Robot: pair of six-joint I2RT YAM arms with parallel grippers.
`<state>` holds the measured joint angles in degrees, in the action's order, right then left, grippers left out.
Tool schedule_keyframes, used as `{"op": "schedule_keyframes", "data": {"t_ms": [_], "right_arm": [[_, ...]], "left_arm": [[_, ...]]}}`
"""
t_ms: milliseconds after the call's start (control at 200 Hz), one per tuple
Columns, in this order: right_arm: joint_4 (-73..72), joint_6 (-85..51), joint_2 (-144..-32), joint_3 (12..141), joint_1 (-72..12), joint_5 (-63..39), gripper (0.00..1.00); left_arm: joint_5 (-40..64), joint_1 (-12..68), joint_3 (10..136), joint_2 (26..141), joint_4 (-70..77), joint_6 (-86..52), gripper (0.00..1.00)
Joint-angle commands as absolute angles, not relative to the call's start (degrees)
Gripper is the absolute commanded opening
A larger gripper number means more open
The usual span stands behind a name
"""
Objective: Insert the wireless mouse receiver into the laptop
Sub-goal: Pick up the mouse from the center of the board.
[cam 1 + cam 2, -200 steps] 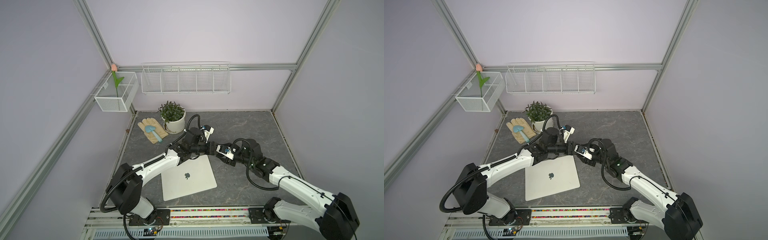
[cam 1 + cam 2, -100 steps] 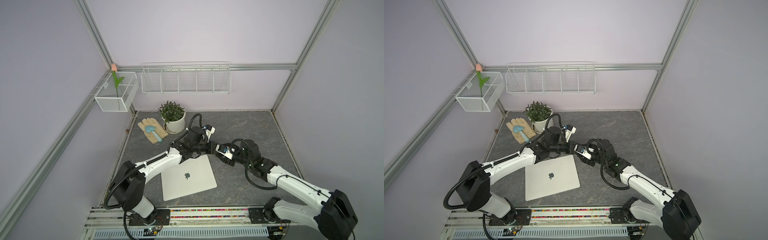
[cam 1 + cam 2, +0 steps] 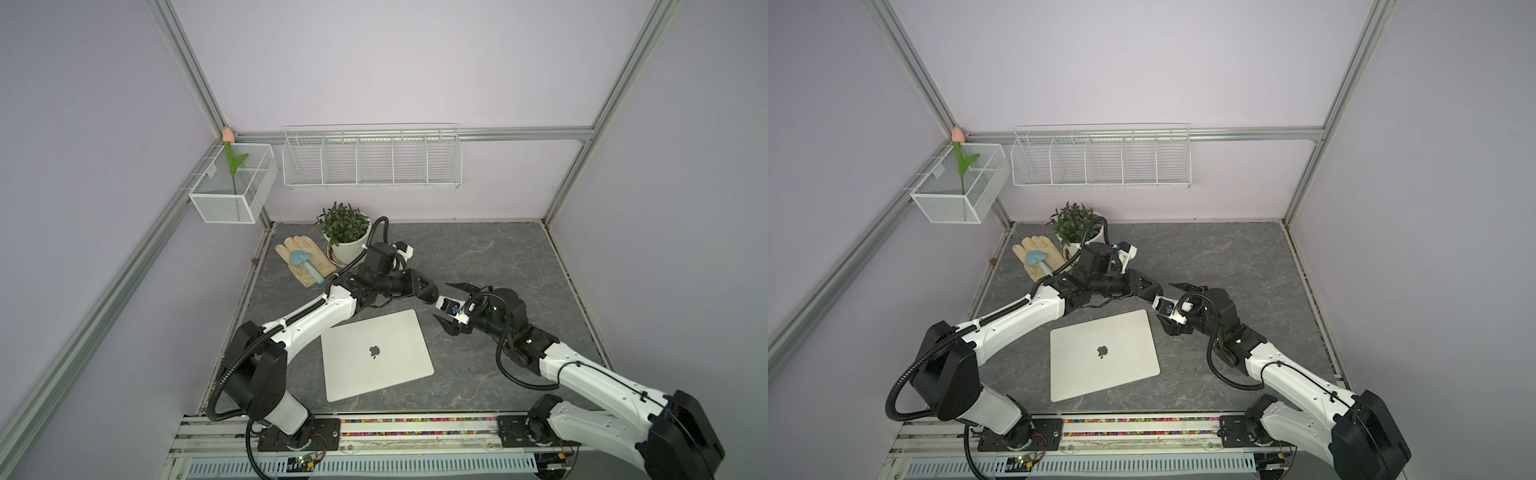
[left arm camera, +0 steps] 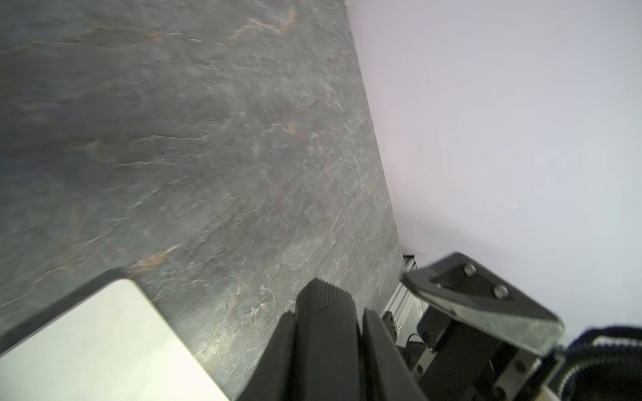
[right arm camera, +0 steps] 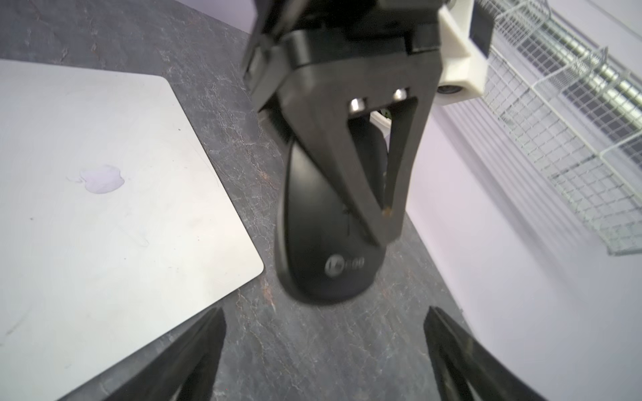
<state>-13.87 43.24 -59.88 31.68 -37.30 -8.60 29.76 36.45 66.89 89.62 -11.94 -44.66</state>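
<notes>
Changed since a second earlier: right end effector (image 3: 441,301), then nosed up against the left end effector (image 3: 432,293), had spread its jaws wide and stood just apart from it. The left one had pressed shut.

Item 1, wireless mouse receiver: not made out in any view. It was judged to sit stowed in or under the black mouse (image 5: 319,243), whose underside was hidden. If so, it lay inside the left grasp and just ahead of the right end effector's empty, open jaws.

Item 2, black mouse: pinched flatwise by the left end effector, one finger across its logo face, the other out of sight beneath. It appeared lifted off the desk (image 3: 498,257), tail end turned toward the right end effector, probably to offer it so the receiver could be drawn out.

Item 3, laptop (image 3: 395,345): lid closed, flat on the desk, logo up, one corner just beside the held mouse. Ports were not visible. The side edges were presumably left free for the insertion.

Item 4, surroundings, well apart at the back: potted plant (image 3: 345,232), pair of gloves (image 3: 297,253) with blue trowel (image 3: 305,266) lying on them, wire rack (image 3: 370,166) and mesh basket (image 3: 224,203) on the walls.
</notes>
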Motion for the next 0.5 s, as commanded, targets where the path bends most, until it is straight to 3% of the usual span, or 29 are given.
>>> {"op": "schedule_keyframes", "data": {"t_ms": [0, 100, 495], "right_arm": [[-15.05, 53.54, -59.07, 29.75, -38.22, -9.89, 0.97], [-14.4, 52.93, -60.04, 30.43, -38.77, -8.6, 1.0], [-33.49, 41.33, -73.97, 31.55, -45.54, 1.43, 0.87]], "left_arm": [[32.89, 30.37, 68.5, 91.64, -16.8, -56.56, 0.0], [36.33, 26.32, 67.65, 92.72, -18.43, -64.72, 0.0], [40.84, 25.4, 66.19, 90.6, -16.78, -80.51, 0.0]]}}
